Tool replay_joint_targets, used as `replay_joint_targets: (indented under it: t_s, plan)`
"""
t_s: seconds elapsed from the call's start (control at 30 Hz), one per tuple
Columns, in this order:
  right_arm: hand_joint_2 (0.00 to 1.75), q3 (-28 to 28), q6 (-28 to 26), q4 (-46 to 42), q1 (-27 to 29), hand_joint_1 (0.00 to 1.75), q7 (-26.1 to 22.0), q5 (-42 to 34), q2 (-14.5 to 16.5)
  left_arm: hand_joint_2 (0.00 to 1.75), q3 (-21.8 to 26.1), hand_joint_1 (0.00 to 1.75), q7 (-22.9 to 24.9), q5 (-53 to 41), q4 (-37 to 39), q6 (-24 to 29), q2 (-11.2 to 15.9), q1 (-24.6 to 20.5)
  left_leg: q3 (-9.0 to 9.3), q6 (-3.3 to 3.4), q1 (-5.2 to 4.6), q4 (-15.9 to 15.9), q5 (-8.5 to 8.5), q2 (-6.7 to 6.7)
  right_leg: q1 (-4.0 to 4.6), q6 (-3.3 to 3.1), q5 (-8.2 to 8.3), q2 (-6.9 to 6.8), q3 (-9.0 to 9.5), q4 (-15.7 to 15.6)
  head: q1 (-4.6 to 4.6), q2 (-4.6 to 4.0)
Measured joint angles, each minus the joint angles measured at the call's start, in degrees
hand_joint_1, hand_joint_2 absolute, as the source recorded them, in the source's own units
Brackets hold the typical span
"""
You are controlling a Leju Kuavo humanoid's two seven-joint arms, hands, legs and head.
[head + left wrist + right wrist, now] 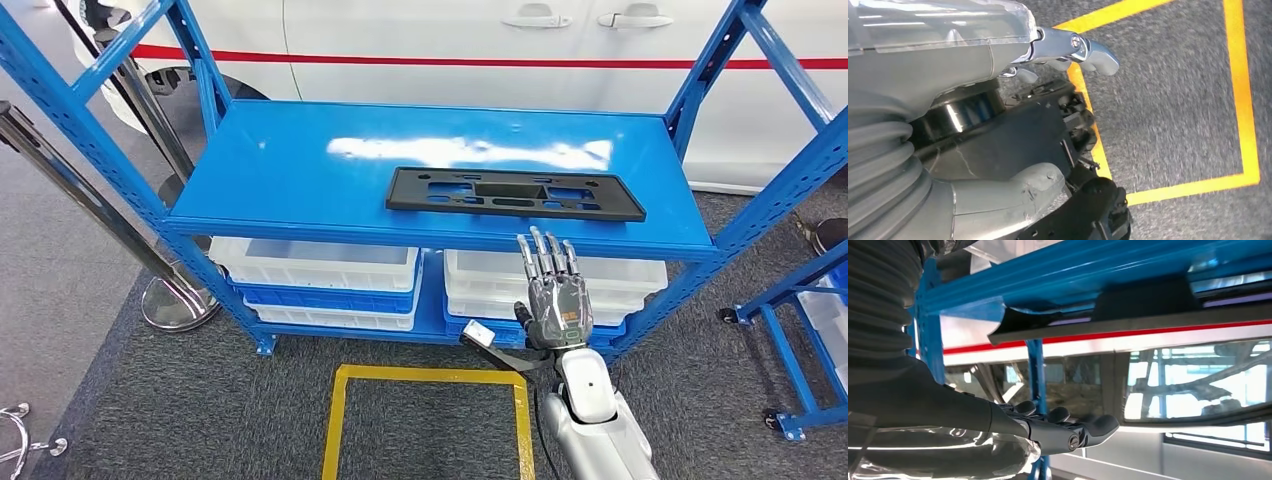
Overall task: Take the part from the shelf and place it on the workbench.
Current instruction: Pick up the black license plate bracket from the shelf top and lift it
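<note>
You can see the flat black plastic part with cut-out holes (515,193) lying on the top blue metal shelf (300,170), near its front edge. Your right hand (553,290) is open with its fingers straight, just in front of the shelf edge and below the part, not touching it. Your left hand (1068,50) hangs over the grey carpet floor (1173,100) with the yellow tape square (1248,100), and it is open

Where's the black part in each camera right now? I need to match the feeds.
Head view: the black part lies flat on the blue shelf, ahead of the right hand.
Right wrist view: nothing here that I can confirm as the part.
Left wrist view: not in it; it looks at the floor.
Shared landmark: the blue shelf, in the head and right wrist views.
</note>
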Motion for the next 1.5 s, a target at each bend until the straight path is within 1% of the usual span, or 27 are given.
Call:
replay_joint_targets:
  t_s: [0.07, 0.1, 0.2, 0.23, 0.27, 0.3, 0.37, 0.43, 0.53, 0.6, 0.7, 0.73, 0.77, 0.8, 0.83, 0.9, 0.93, 1.0, 1.1, 1.17, 1.23, 1.27, 1.3, 1.33, 1.4, 1.47, 1.5]
  plan:
    - [1.75, 0.0, 0.0, 0.0, 0.0, 0.00, 0.0, 0.0, 0.0, 1.75, 0.0, 0.00, 0.0, 0.0, 0.0, 0.0, -0.1, 0.1, 0.32, 0.58, 0.31, -0.9, 0.59, 0.04, 0.05, 0.60, -0.74, -0.06, -0.18, 0.8, 0.02, 0.00]
    - [1.75, 0.0, 0.0, 0.0, -0.1, 0.00, 0.0, 0.0, 0.0, 1.75, 0.0, 0.00, 0.0, 0.0, 0.0, 0.0, -0.1, 0.1, 0.52, 0.89, 0.46, -1.3, 0.88, 0.09, 0.11, 0.80, -1.89, -0.07, -0.83, 2.5, 0.03, 0.00]
    - [1.75, 0.0, 0.0, 0.1, 0.0, 0.00, 0.2, -0.2, 0.0, 1.75, 0.0, 0.00, 0.3, 0.0, 0.0, 0.1, -0.2, 0.1, 0.60, 1.36, 0.37, -1.6, 1.08, 0.22, 0.07, 1.02, -6.74, -0.07, -5.24, 12.0, 0.02, 0.00]
    - [1.75, 0.0, 0.0, 0.1, 0.1, 0.00, 0.2, -0.3, 0.0, 1.75, 0.0, 0.00, 0.5, 0.1, 0.0, 0.2, -0.2, 0.1, 0.54, 1.42, 0.30, -1.5, 1.02, 0.22, 0.05, 1.08, -7.41, -0.07, -6.43, 14.3, 0.02, 0.00]
    - [1.75, 0.0, 0.0, 0.2, 0.2, 0.00, 0.1, -0.6, 0.0, 1.75, 0.0, 0.00, 0.7, 0.1, 0.0, 0.2, -0.2, 0.1, 0.49, 1.43, 0.28, -1.3, 0.92, 0.20, 0.03, 1.10, -6.91, -0.08, -6.74, 14.8, 0.02, 0.00]
    - [1.75, 0.0, 0.0, 0.3, 0.2, 0.00, -0.1, -0.8, 0.0, 1.75, 0.0, 0.00, 0.7, 0.2, 0.0, 0.3, -0.2, 0.1, 0.47, 1.41, 0.29, -1.1, 0.77, 0.16, 0.01, 1.08, -5.49, -0.08, -6.09, 13.4, 0.03, 0.00]
    - [1.75, 0.0, 0.0, 0.4, 0.0, 0.00, -0.8, -1.4, 0.0, 1.75, 0.0, 0.00, 0.5, 0.4, 0.0, 0.0, -0.2, 0.0, 0.43, 1.11, 0.28, -0.5, 0.29, 0.08, 0.00, 0.83, -1.75, -0.10, -2.76, 6.6, 0.03, 0.00]
    - [1.75, 0.0, 0.0, 0.4, -0.4, 0.00, -1.5, -1.6, 0.0, 1.75, 0.0, 0.00, 0.1, 0.4, 0.0, -0.5, -0.1, 0.0, 0.12, 0.59, 0.08, 0.3, -0.23, 0.06, 0.12, 0.36, -0.38, -0.07, -0.57, 1.7, 0.00, 0.00]
    - [1.75, 0.0, 0.0, 0.4, -0.6, 0.00, -1.8, -1.7, 0.0, 1.75, -0.1, 0.00, 0.0, 0.0, 0.0, -1.0, 0.1, -0.1, -0.12, -0.15, -0.06, 0.5, -0.60, 0.08, 0.21, -0.46, -0.65, 0.02, -0.41, 0.8, -0.01, 0.00]
    - [1.75, 0.0, 0.0, 0.5, -0.7, 0.00, -1.9, -1.9, 0.1, 1.75, -0.1, 0.00, 0.0, -0.1, 0.0, -1.0, 0.1, -0.1, -0.83, -0.84, 0.03, 2.4, -1.87, 0.10, 0.02, -1.05, -0.69, -0.01, -0.11, 0.6, -0.03, 0.00]
    - [1.75, 0.0, 0.0, 0.5, -0.8, 0.00, -2.0, -2.0, 0.1, 1.75, -0.2, 0.00, -0.1, -0.2, 0.0, -1.0, 0.1, -0.2, -5.84, -1.74, 0.36, 12.4, -6.41, 0.16, 0.01, -1.67, -0.98, -0.13, 0.23, 0.5, -0.05, 0.00]
    - [1.75, 0.0, 0.0, 0.5, -0.8, 0.00, -2.0, -2.0, 0.1, 1.75, -0.3, 0.00, -0.1, -0.2, 0.0, -1.0, 0.1, -0.3, -7.66, -1.84, 0.43, 15.6, -7.28, 0.18, 0.06, -1.75, -1.13, -0.14, 0.33, 0.6, -0.04, 0.00]
    - [1.75, 0.0, 0.0, 0.5, -0.8, 0.00, -2.0, -2.0, 0.1, 1.75, -0.3, 0.00, -0.2, -0.2, 0.0, -1.0, 0.1, -0.4, -8.64, -1.81, 0.44, 17.1, -7.04, 0.19, 0.11, -1.78, -1.32, -0.13, 0.51, 0.6, -0.05, 0.00]
    - [1.75, 0.0, 0.0, 0.5, -0.8, 0.00, -2.0, -2.0, 0.1, 1.75, -0.3, 0.00, -0.1, -0.3, 0.0, -1.0, 0.1, -0.5, -8.50, -1.58, 0.41, 16.3, -5.62, 0.18, 0.17, -1.78, -1.58, -0.07, 0.84, 0.6, -0.05, 0.00]
    - [1.75, 0.0, 0.0, 0.5, -0.8, 0.00, -2.1, -2.0, 0.2, 1.75, -0.4, 0.00, 0.0, -0.4, 0.0, -1.0, 0.1, -0.5, -7.41, -1.21, 0.34, 13.6, -3.42, 0.17, 0.26, -1.76, -1.87, 0.00, 1.27, 0.6, -0.05, 0.00]
    - [1.75, 0.0, 0.0, 0.6, -0.9, 0.00, -2.1, -2.0, 0.3, 1.75, -0.5, 0.00, 0.1, -0.8, 0.0, -1.1, 0.2, -0.4, -4.00, 0.10, -0.07, 5.8, 0.50, 0.15, 0.35, -1.62, -2.44, 0.09, 2.12, 0.4, -0.03, 0.00]
    - [1.75, 0.0, 0.0, 0.6, -0.9, 0.00, -2.1, -2.0, 0.3, 1.75, -0.6, 0.00, 0.2, -1.0, 0.0, -1.1, 0.2, -0.3, -2.69, 0.79, -0.32, 3.0, 1.25, 0.16, 0.26, -1.37, -2.58, 0.11, 2.33, 0.2, -0.06, 0.00]
    - [1.75, 0.0, 0.0, 0.7, -1.0, 0.00, -2.1, -2.0, 0.4, 1.75, -0.9, 0.00, 0.3, -1.2, 0.0, -1.1, 0.3, -0.2, -1.57, 1.78, -0.82, 0.3, 1.04, 0.19, 0.08, -0.63, -2.32, 0.02, 2.54, -0.1, -0.10, 0.00]
    - [1.75, 0.0, 0.0, 0.8, -1.1, 0.00, -2.1, -2.0, 0.5, 1.75, -1.3, 0.00, 0.5, -2.0, 0.0, -1.2, 0.1, 0.1, 0.54, 2.38, -0.45, -2.2, 1.08, 0.04, 0.05, 0.29, -1.93, -0.09, 2.60, 1.4, -0.10, 0.00]
    - [1.75, 0.0, 0.0, 0.9, -1.5, 0.00, -2.1, -2.1, 0.5, 1.75, -1.7, 0.00, 0.7, -2.6, 0.0, -1.3, 0.0, 0.1, 1.88, 2.46, -0.17, -2.8, 0.86, 0.05, -0.03, 0.65, -4.15, -0.05, 0.26, 5.9, -0.09, 0.00]
    - [1.75, 0.0, 0.0, 1.1, -1.5, 0.00, -2.2, -2.1, 0.5, 1.75, -2.1, 0.00, 0.8, -2.9, 0.0, -1.4, 0.0, 0.1, 2.53, 2.43, -0.15, -2.7, 0.27, 0.03, -0.09, 1.03, -6.63, -0.04, -4.00, 12.1, -0.09, 0.00]
    - [1.75, 0.0, 0.0, 1.2, -1.5, 0.00, -2.2, -2.1, 0.5, 1.75, -2.2, 0.00, 0.8, -3.0, 0.1, -1.3, 0.0, 0.2, 2.92, 2.35, -0.13, -2.6, -0.10, 0.00, -0.17, 1.19, -6.74, -0.05, -5.72, 13.8, -0.10, 0.00]
    - [1.75, 0.0, 0.0, 1.3, -1.4, 0.00, -2.2, -2.2, 0.5, 1.75, -2.4, 0.00, 0.8, -3.1, 0.1, -1.3, 0.0, 0.2, 3.38, 2.24, -0.11, -2.5, -0.52, -0.05, -0.27, 1.34, -5.78, -0.06, -6.60, 13.7, -0.10, 0.00]
    - [1.75, 0.0, 0.0, 1.4, -1.4, 0.00, -2.2, -2.2, 0.5, 1.75, -2.5, 0.00, 0.9, -3.1, 0.1, -1.3, 0.0, 0.2, 3.95, 2.08, -0.07, -2.3, -1.02, -0.09, -0.38, 1.42, -3.76, -0.07, -6.51, 11.7, -0.10, 0.00]
    - [1.75, 0.0, 0.0, 1.5, -1.4, 0.00, -2.3, -2.4, 0.5, 1.75, -2.6, 0.00, 1.1, -2.9, 0.1, -1.1, 0.0, 0.2, 5.01, 1.47, -0.03, -1.8, -2.34, -0.12, -0.48, 1.35, 1.19, -0.15, -4.93, 5.1, -0.09, 0.00]
    - [1.75, 0.0, 0.0, 1.6, -1.4, 0.00, -2.6, -2.6, 0.5, 1.75, -2.7, 0.00, 1.1, -2.9, 0.1, -0.9, 0.0, 0.1, 5.03, 0.65, -0.05, -1.1, -3.52, -0.05, -0.18, 0.62, 3.04, -0.20, -4.31, 1.4, -0.04, 0.00]
    - [1.75, 0.0, 0.0, 1.6, -1.3, 0.00, -2.9, -2.8, 0.6, 1.75, -2.7, 0.00, 1.0, -3.0, 0.1, -0.9, 0.0, 0.1, 4.95, 0.31, -0.07, -0.8, -3.89, 0.00, -0.01, 0.14, 2.61, -0.18, -4.52, 1.4, -0.01, 0.00]
